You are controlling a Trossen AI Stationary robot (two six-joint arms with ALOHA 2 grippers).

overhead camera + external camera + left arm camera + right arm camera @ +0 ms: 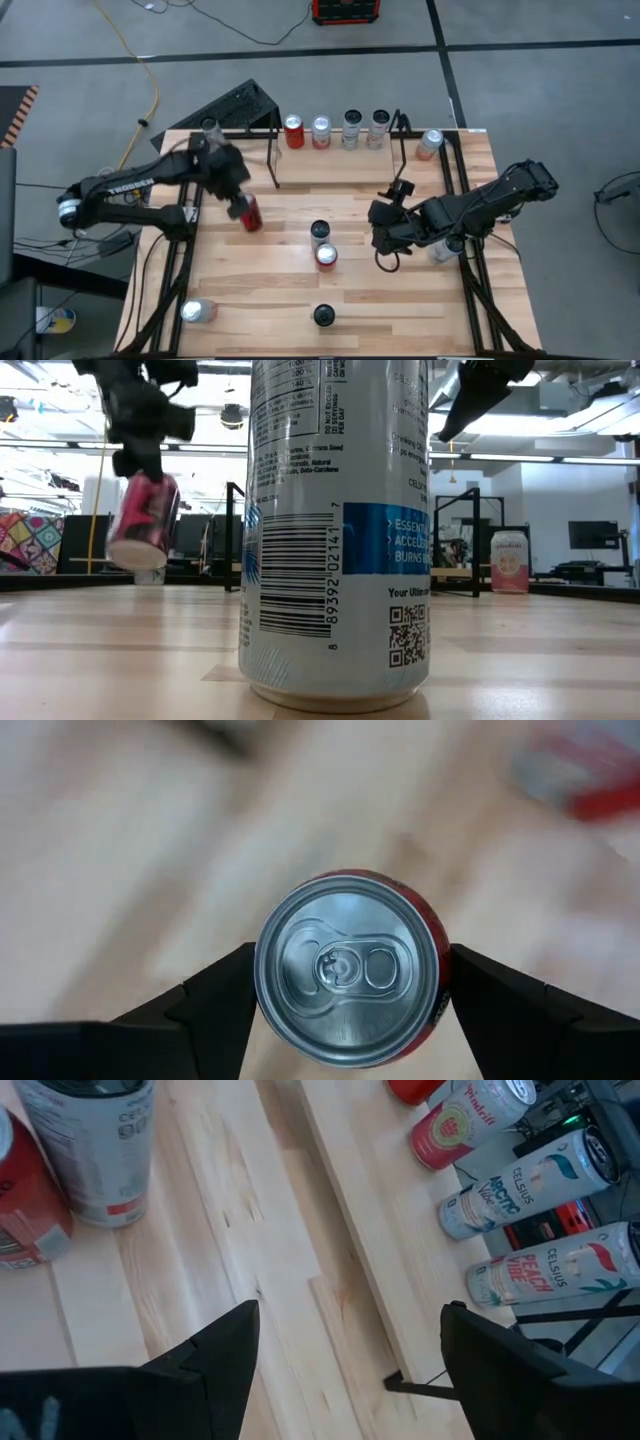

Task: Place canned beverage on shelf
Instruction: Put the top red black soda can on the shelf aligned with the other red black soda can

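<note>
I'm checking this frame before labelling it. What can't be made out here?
- Low view: the big silver can up close blocks the table's middle; its top is cut off by the edge.
- Left wrist view: the red can in the left end effector shows only its lid; the table behind is blurred.
- High view: labels on the cans in the shelf are too small to read.
- Right wrist view: the right end effector is empty; the shelf's cans are partly cut off.

Twelve cans, one shelf, two arms, one table
</note>
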